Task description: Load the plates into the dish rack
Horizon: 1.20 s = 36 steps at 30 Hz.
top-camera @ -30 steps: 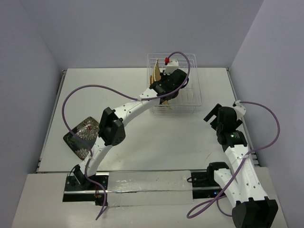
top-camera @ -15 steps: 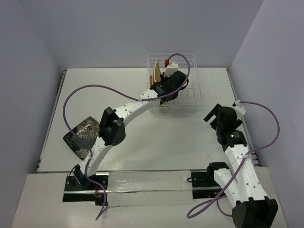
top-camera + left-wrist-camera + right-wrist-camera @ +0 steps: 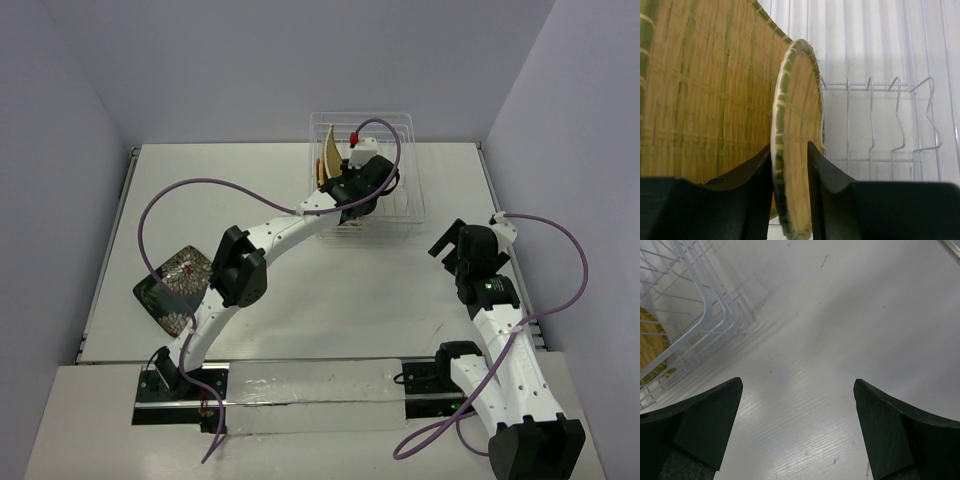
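Round woven plate (image 3: pixel 792 90): standing on edge inside dish rack (image 3: pixel 405 205) at 12 o'clock on table (image 3: pixel 330 300), rim being released by left gripper (image 3: pixel 790 152), fingers still around it. Sitting just beside larger woven plate (image 3: pixel 700 90) at its 9 o'clock; touching or not, cannot tell. Leaving wire dividers (image 3: pixel 898 107) free at 3 o'clock. Lying flat near table's 8 o'clock edge: black floral plate (image 3: pixel 172 285), well apart from rack. Hovering over bare table at 3 o'clock, near rack corner: right gripper (image 3: pixel 797 390), jaws spread wide, gripping nothing.
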### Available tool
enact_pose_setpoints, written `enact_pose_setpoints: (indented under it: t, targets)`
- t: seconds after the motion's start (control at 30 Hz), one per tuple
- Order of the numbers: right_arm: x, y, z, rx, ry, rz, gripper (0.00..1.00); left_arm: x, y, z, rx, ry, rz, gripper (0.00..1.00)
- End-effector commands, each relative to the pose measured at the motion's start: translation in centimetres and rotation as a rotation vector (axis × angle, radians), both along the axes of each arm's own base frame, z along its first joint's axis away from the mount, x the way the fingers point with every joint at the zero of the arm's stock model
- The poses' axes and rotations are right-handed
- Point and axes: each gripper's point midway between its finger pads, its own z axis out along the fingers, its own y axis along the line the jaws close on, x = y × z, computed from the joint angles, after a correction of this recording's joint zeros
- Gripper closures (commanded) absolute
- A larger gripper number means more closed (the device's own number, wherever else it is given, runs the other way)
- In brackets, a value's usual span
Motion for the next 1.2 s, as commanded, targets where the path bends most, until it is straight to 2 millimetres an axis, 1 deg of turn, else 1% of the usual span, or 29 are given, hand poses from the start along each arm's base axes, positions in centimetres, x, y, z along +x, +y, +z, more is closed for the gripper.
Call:
enact_pose_setpoints:
  t: [0.0,0.03,0.1,0.13,0.2,0.27,0.3,0.37,0.4,0.47,0.5,0.53,0.63,0.7,0.73,0.77,0.8,0.83,0.87,0.9,0.93,0.97,1.0,1.03,1.1,1.13,1.17]
  targets:
    - [0.1,-0.3,0.5,-0.009,-0.023,-0.01,0.0,-0.5,-1.1,0.5,-0.027,0.0,-0.032,0.57]
    - [0.2,-0.3,0.5,-0.009,-0.024,-0.008,0.0,-0.6,-1.1,1.2,-0.032,-0.003,-0.045,0.51]
    - [0.2,-0.3,0.6,-0.01,-0.027,-0.007,0.0,-1.0,-1.3,2.4,-0.046,-0.002,-0.076,0.42]
    - [0.2,-0.3,0.7,-0.01,-0.029,-0.004,0.0,-1.3,-1.5,3.6,-0.066,-0.006,-0.105,0.4]
    - [0.2,-0.2,0.9,-0.008,-0.037,-0.002,0.0,-2.1,-1.8,4.9,-0.077,-0.007,-0.157,0.32]
    - [0.3,-0.1,1.1,-0.006,-0.047,0.002,0.0,-3.0,-2.0,6.7,-0.085,-0.02,-0.212,0.23]
    - [0.3,-0.1,1.1,-0.004,-0.05,0.005,0.0,-3.6,-2.0,8.1,-0.097,-0.031,-0.235,0.2]
    - [0.3,0.0,1.2,-0.002,-0.055,0.013,0.0,-4.8,-2.2,10.2,-0.109,-0.047,-0.286,0.15]
    - [0.3,0.1,1.3,0.001,-0.059,0.017,0.0,-5.2,-2.3,10.7,-0.111,-0.047,-0.305,0.14]
    - [0.4,0.3,1.5,0.004,-0.067,0.03,0.0,-6.3,-2.2,13.0,-0.14,-0.05,-0.351,0.12]
    - [0.4,0.4,1.6,0.005,-0.07,0.037,0.0,-6.7,-2.1,13.8,-0.149,-0.049,-0.367,0.12]
    - [0.5,0.6,1.7,0.009,-0.073,0.045,0.0,-7.0,-1.9,14.6,-0.158,-0.05,-0.378,0.12]
    - [0.8,1.3,2.2,0.019,-0.096,0.091,0.0,-8.6,0.1,18.0,-0.194,-0.069,-0.38,0.1]
    - [0.9,1.6,2.3,0.023,-0.103,0.111,0.0,-9.2,1.7,19.5,-0.207,-0.089,-0.365,0.03]
    - [1.0,1.9,2.5,0.027,-0.111,0.134,0.0,-9.5,3.4,20.6,-0.216,-0.106,-0.33,0.01]
    - [1.1,2.2,2.7,0.027,-0.118,0.15,0.0,-9.9,5.1,22.1,-0.249,-0.123,-0.298,0.01]
    - [1.2,2.6,2.9,0.036,-0.133,0.176,0.0,-9.7,7.1,22.2,-0.281,-0.106,-0.257,0.01]
    - [1.3,3.2,3.1,0.044,-0.149,0.209,0.0,-9.2,9.2,21.2,-0.301,-0.067,-0.211,0.01]
    - [1.4,3.7,3.4,0.049,-0.167,0.246,0.0,-8.7,11.3,19.3,-0.314,-0.014,-0.161,0.01]
    - [1.5,4.4,3.8,0.058,-0.191,0.284,0.0,-7.9,14.1,17.8,-0.34,0.028,-0.077,0.01]
    - [1.5,5.0,4.2,0.067,-0.215,0.32,0.0,-7.2,16.8,17.2,-0.379,0.046,0.006,0.01]
    - [1.4,5.6,4.6,0.076,-0.237,0.353,0.0,-6.7,19.6,17.3,-0.426,0.04,0.092,0.0]
    - [1.3,6.4,5.2,0.089,-0.263,0.397,0.0,-6.6,23.3,14.5,-0.435,0.086,0.22,0.01]
    - [1.3,6.9,5.7,0.095,-0.28,0.424,0.0,-7.4,26.0,12.5,-0.444,0.114,0.305,0.01]
    - [1.2,7.7,6.3,0.1,-0.303,0.466,0.0,-9.7,30.4,9.5,-0.47,0.154,0.444,0.01]
    - [1.2,8.1,6.5,0.104,-0.313,0.484,0.0,-10.7,33.4,9.6,-0.549,0.128,0.545,0.01]
    - [1.1,8.5,6.6,0.108,-0.317,0.502,0.0,-11.4,34.1,7.8,-0.545,0.166,0.573,0.01]
